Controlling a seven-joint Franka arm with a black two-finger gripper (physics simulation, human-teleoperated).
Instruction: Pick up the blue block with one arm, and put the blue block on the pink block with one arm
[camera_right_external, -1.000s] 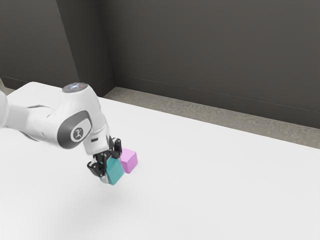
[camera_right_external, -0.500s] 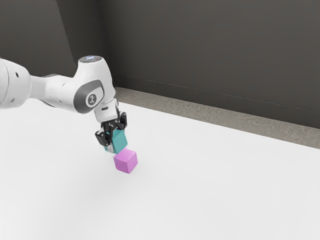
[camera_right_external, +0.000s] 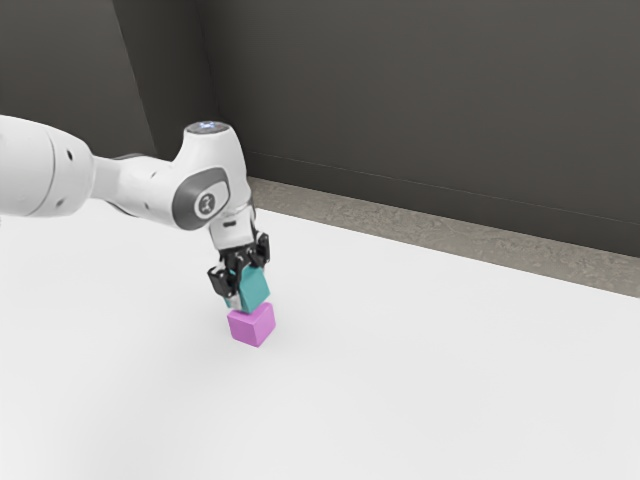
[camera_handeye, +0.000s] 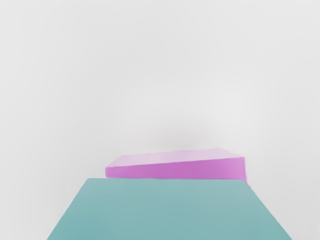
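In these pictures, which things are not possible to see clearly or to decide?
Exterior view: whether the blue-green cube touches the pink cube or hangs just above; the gap is too small to see.
Exterior view: much of the pink cube's top face, covered by the blue-green cube.
Wrist view: the blue-green cube, cut off by the lower edge, hides the pink cube's near part.

White table (camera_right_external: 450, 380) w/ grey floor strip (camera_right_external: 450, 235), dark wall (camera_right_external: 400, 90) behind.
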